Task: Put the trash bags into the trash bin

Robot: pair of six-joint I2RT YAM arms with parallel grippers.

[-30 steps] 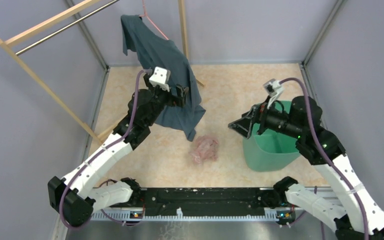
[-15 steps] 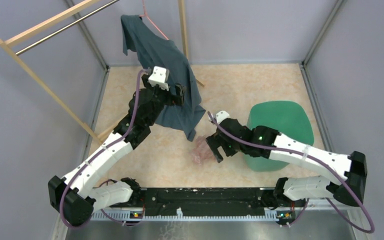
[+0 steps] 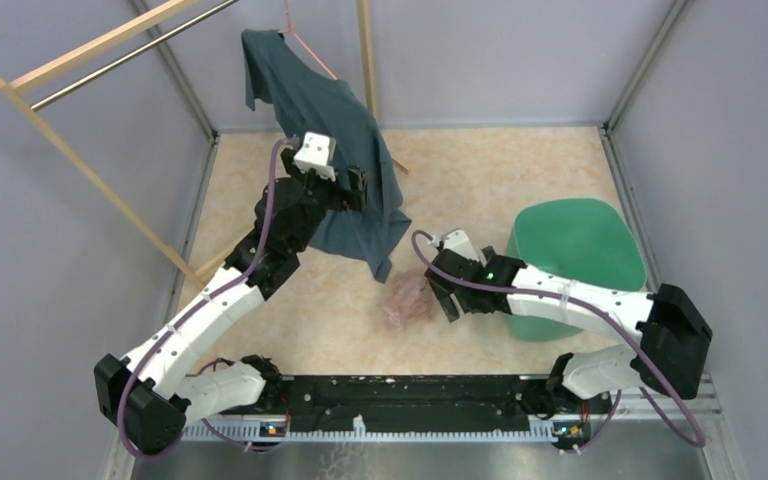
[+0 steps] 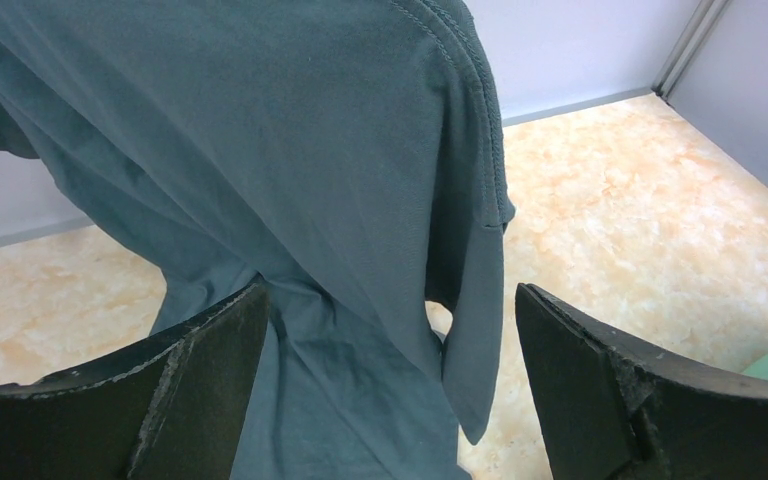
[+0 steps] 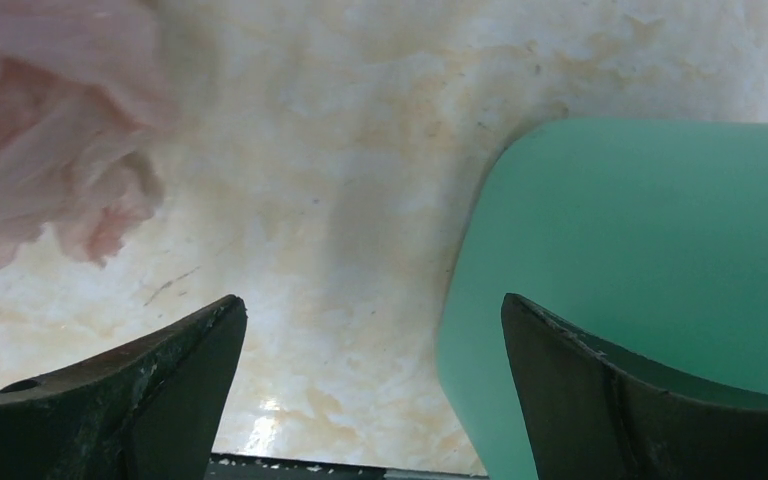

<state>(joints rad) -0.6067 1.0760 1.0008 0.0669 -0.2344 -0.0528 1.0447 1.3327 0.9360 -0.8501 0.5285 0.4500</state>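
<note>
The pale pink crumpled trash bag [image 3: 405, 298] lies on the marbled floor at the middle. In the right wrist view the trash bag [image 5: 50, 130] fills the upper left corner. My right gripper [image 3: 447, 300] is low above the floor just right of the bag, open, with only bare floor between its fingers [image 5: 375, 390]. The teal-green trash bin [image 3: 575, 250] stands to the right; from above its open top shows, partly behind my right arm. Its side [image 5: 640, 280] is close beside my right finger. My left gripper [image 3: 358, 190] is open, raised at the hanging shirt [image 4: 390, 385].
A dark blue-grey shirt [image 3: 330, 150] hangs on a pink hanger [image 3: 305, 45] from a wooden rack [image 3: 90, 60] at the back left; its lower part [image 4: 310, 200] hangs between my left fingers. Grey walls enclose the floor. A black rail [image 3: 390, 400] runs along the front edge.
My right arm has swung down from above the bin to just above the floor beside the pink bag. The bin's open mouth still shows. The left arm has barely moved.
</note>
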